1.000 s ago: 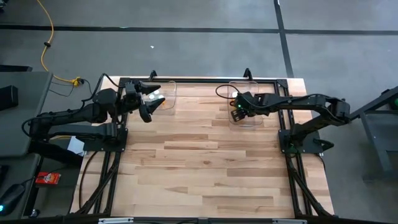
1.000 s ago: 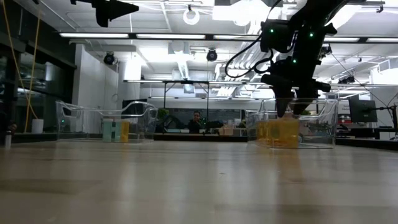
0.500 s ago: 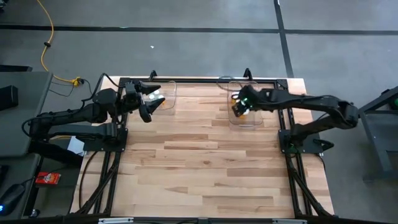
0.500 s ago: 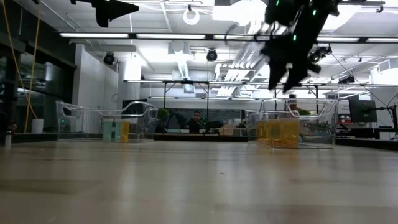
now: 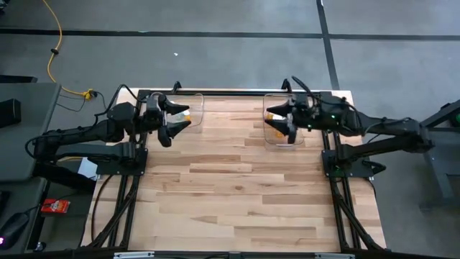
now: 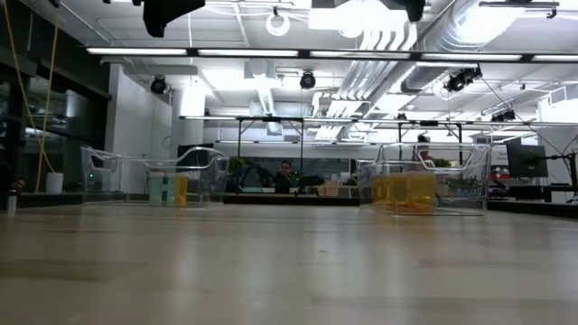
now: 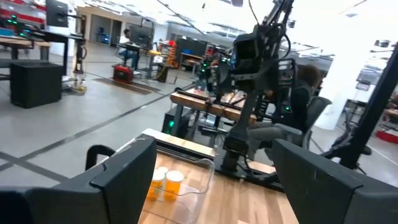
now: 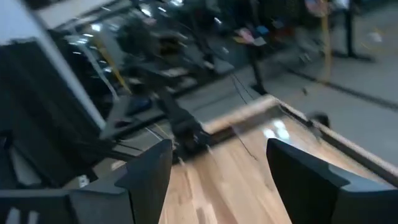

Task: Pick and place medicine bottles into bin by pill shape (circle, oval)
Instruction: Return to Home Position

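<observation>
My left gripper (image 5: pixel 175 120) hangs open and empty high over the table's far left, beside the left clear bin (image 5: pixel 192 108). That bin holds a pale and an orange vial (image 6: pixel 169 190). My right gripper (image 5: pixel 276 121) hangs open and empty high over the right clear bin (image 5: pixel 286 138), its fingers pointing toward the table's left. Orange vials with white caps stand on that bin's floor (image 6: pixel 408 191), and they also show in the left wrist view (image 7: pixel 166 183). In the right wrist view, the fingers (image 8: pixel 149 174) stand wide apart with nothing between them.
The two clear bins stand at the table's far edge, left (image 6: pixel 153 176) and right (image 6: pixel 424 179). The wooden tabletop (image 5: pixel 237 187) spreads toward the near edge. A black frame rail (image 5: pixel 230 92) runs along the far edge. A person sits in the room behind (image 6: pixel 286 173).
My right gripper has risen out of the right bin, tipped from pointing down to nearly level, and its fingers have moved a little toward the table's left. It has left the top of the low view. The vials in both bins have stayed where they were.
</observation>
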`<state>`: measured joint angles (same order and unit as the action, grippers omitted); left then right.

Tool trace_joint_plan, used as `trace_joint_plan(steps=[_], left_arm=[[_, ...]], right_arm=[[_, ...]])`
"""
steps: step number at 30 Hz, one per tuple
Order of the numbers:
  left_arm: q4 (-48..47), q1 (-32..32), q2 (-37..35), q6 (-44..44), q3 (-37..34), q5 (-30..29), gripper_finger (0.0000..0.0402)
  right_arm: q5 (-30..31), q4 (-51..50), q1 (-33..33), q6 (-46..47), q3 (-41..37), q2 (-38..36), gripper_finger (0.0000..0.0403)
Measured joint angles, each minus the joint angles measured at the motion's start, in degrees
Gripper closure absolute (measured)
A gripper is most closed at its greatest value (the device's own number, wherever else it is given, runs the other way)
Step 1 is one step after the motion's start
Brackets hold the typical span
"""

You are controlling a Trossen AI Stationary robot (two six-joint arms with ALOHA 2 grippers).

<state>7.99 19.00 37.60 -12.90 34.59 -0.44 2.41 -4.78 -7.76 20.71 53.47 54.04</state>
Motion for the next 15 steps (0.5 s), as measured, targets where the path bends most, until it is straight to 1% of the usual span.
trace_joint_plan(steps=[3, 9, 11, 15], left_arm=[[0.0, 0.0, 0.0, 0.64, 0.0, 0.32, 0.0092], [0.0, 0.0, 0.0, 3.03, 0.0, 0.28, 0.0092], [0.0, 0.0, 0.0, 3.03, -0.02, 0.28, 0.0092], [0.0, 0.0, 0.0, 3.07, 0.0, 0.28, 0.0092]], right_arm=[[0.02, 3.47, 2.91, -3.66, -0.02, -0.14, 0.0148], [0.1, 2.84, 6.5, -14.15, -0.09, -0.11, 0.0148], [0.18, 2.87, 7.13, -15.48, -0.09, -0.11, 0.0148], [0.55, 2.87, 7.51, -15.28, -0.09, -0.11, 0.0148]])
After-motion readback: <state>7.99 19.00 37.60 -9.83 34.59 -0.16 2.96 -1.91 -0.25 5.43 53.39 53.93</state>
